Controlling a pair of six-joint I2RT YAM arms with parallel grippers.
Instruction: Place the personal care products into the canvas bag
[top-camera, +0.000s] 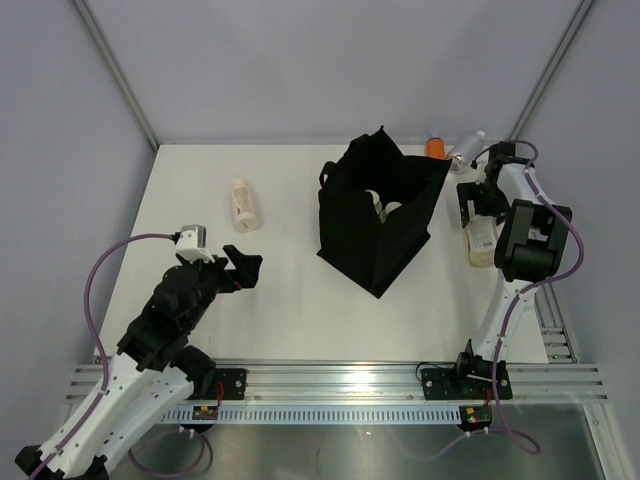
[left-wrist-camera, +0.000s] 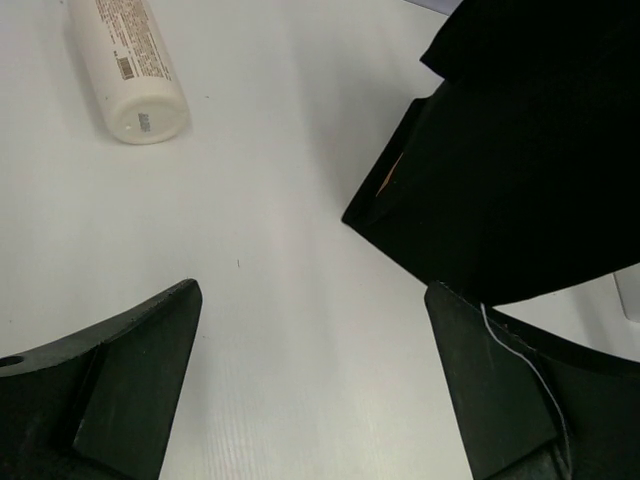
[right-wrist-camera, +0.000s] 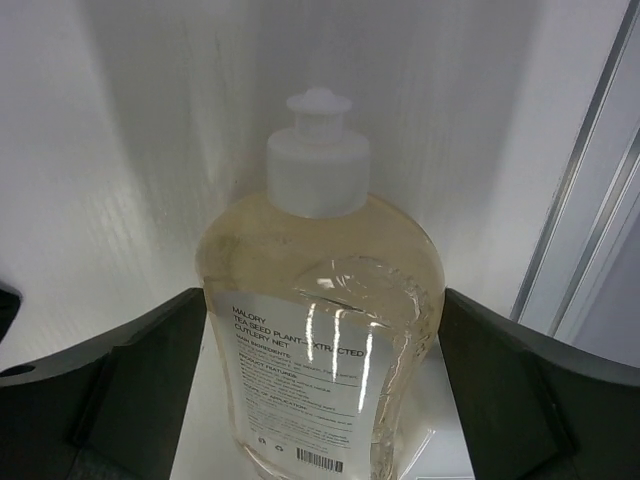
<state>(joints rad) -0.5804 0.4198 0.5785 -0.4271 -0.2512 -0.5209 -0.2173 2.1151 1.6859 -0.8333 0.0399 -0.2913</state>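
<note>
**Amber bottle between the right claw's fingers, bag waiting mid-table**

White table (top-camera: 290, 310) under pale walls, and the black canvas bag (top-camera: 385, 225) stands open right in the middle, a couple of pale products (top-camera: 380, 203) already showing inside it. On to the 2 arms. The left claw (left-wrist-camera: 310, 300) hangs over bare table with its fingers spread wide, in front of a cream-white bottle (left-wrist-camera: 130, 70) that lies on its side well to the bag's left. The right claw (right-wrist-camera: 322, 300) is over at the table's right edge, just beside the bag. Its fingers sit on either side of the clear amber bottle (right-wrist-camera: 320, 250), hard up against it, but I can't tell whether they're squeezing. At the back, behind the bag's far corner, lie 1 orange bottle (top-camera: 436, 147) and 1 small clear bottle (top-camera: 468, 150), side by side.
</note>
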